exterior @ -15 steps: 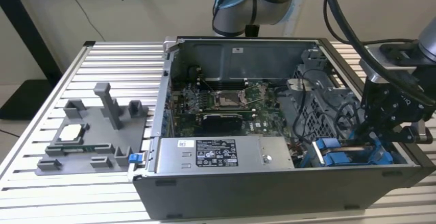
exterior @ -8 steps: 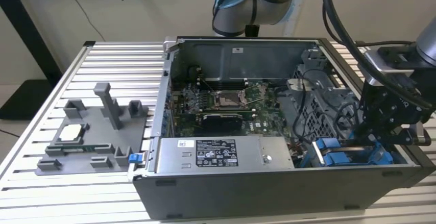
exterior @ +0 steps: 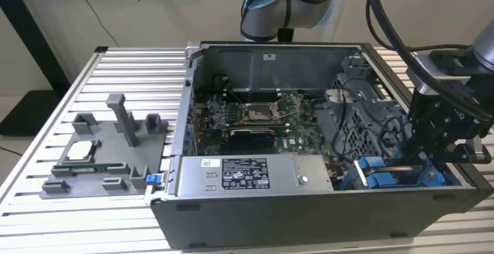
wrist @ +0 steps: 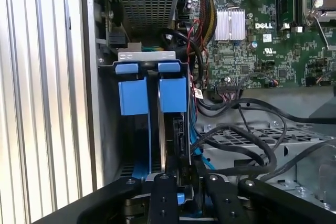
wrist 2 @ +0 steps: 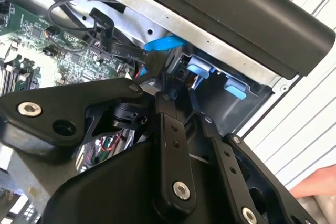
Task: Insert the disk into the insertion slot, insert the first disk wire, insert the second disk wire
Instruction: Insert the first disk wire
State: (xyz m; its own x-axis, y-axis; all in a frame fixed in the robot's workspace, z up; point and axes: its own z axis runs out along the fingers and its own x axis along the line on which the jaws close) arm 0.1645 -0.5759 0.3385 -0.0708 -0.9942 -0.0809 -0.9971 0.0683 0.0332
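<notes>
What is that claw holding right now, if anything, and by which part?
It cannot be told. The claw is at the insertion slot with a dark narrow part at its tip, but a grip on it is not visible.

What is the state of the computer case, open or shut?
Open. The case has no side cover; the green motherboard and the power supply lie exposed inside.

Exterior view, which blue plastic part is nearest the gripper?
The blue rails at the exterior view's right, beneath the gripper; the small blue clip sits at that view's left.
</notes>
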